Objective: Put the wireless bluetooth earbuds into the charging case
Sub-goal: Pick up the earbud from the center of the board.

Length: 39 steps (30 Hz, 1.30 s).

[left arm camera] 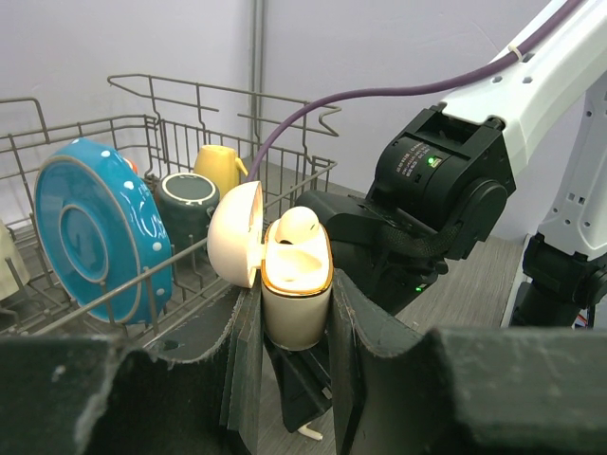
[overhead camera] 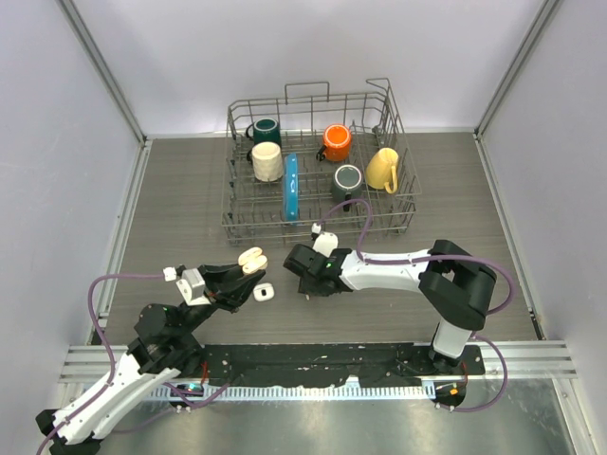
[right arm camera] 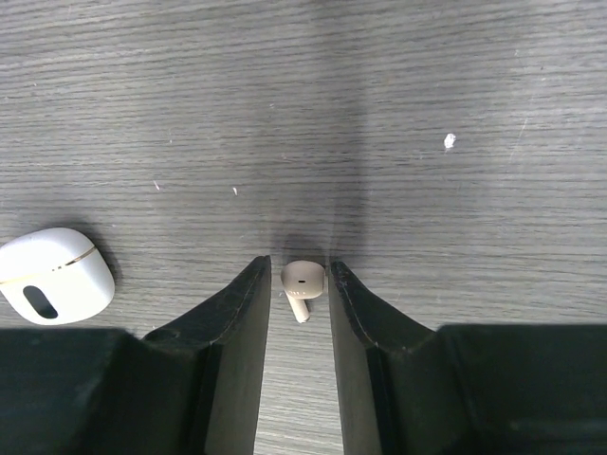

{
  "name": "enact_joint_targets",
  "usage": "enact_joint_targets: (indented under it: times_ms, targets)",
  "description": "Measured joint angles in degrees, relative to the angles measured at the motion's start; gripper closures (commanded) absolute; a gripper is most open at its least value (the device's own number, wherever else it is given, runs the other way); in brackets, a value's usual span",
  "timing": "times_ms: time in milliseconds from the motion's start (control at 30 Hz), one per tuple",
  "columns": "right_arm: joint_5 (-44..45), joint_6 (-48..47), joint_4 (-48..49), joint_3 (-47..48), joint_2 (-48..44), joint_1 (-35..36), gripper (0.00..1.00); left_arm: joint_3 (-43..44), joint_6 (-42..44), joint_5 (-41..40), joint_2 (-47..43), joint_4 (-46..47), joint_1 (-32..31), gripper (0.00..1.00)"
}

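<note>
The open charging case [left arm camera: 296,289] is pinched upright by the left gripper [left arm camera: 294,313], presenting its sockets; an earbud [right arm camera: 302,282] near the table's near edge is being pinched between the right gripper [right arm camera: 300,294] fingers.

One white earbud [right arm camera: 302,282] lies on the table; another [left arm camera: 296,224] sits in the open case [left arm camera: 295,284].

We see a rack [overhead camera: 403,204] of mugs [overhead camera: 382,169] at the table's [overhead camera: 180,199] far side. Nearer, an open case [left arm camera: 295,289] sits left, a closed case [overhead camera: 265,292] between, and an earbud [right arm camera: 302,284] right.
</note>
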Motion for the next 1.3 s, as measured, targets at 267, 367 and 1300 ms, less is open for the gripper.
enact_joint_targets:
  times_ms: [267, 367, 1300]
  targets:
    - [0.02, 0.09, -0.24, 0.20, 0.00, 0.00, 0.66, -0.02, 0.00, -0.37, 0.00, 0.00, 0.00, 1.00]
    - [0.02, 0.09, -0.24, 0.20, 0.02, 0.00, 0.68, -0.02, 0.00, -0.37, 0.00, 0.02, 0.00, 1.00]
    - [5.79, -0.63, 6.62, -7.32, -13.18, 0.68, 0.99, -0.02, -0.09, -1.97, 0.00, 0.15, 0.00, 1.00]
